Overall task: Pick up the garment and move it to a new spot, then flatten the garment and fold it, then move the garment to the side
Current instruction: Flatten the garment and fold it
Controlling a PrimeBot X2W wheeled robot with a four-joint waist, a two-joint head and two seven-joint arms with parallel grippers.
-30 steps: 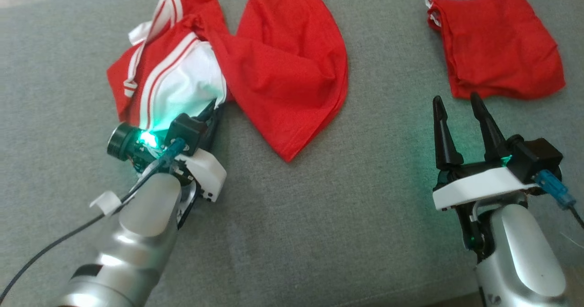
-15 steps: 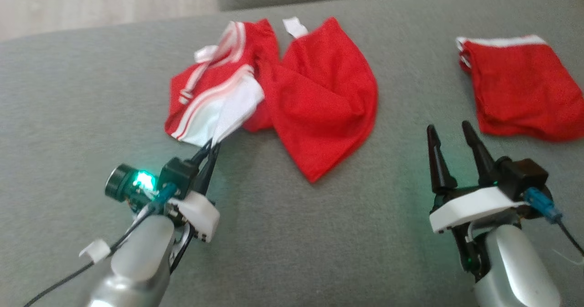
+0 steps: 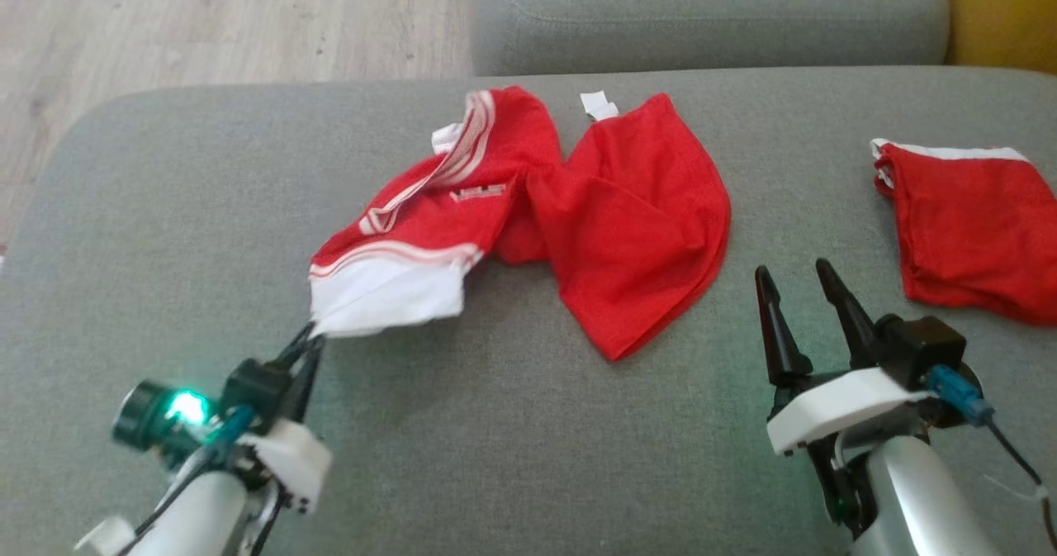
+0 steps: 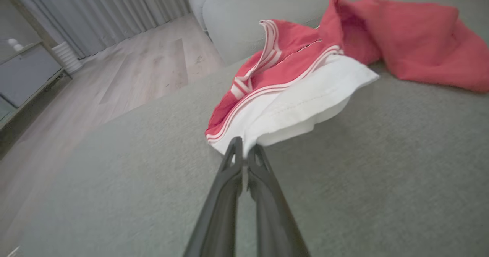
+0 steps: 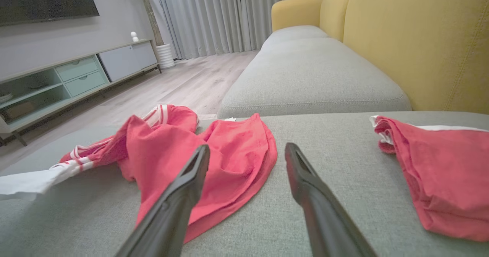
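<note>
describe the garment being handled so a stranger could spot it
On the grey sofa cushion lie two red garments. The crumpled garment sprawls across the middle, its white hem pinched in the left tool. Unlike the folded garment at right, it lies unfolded, with striped trim.

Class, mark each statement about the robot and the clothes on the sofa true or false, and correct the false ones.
1. The left gripper is shut on the white hem of the red-and-white garment. True.
2. The right gripper holds the folded red garment. False: it is open, empty and apart from it.
3. The red-and-white garment lies flat. False: it is twisted and crumpled.
4. Both garments rest on the grey sofa cushion. True.
</note>
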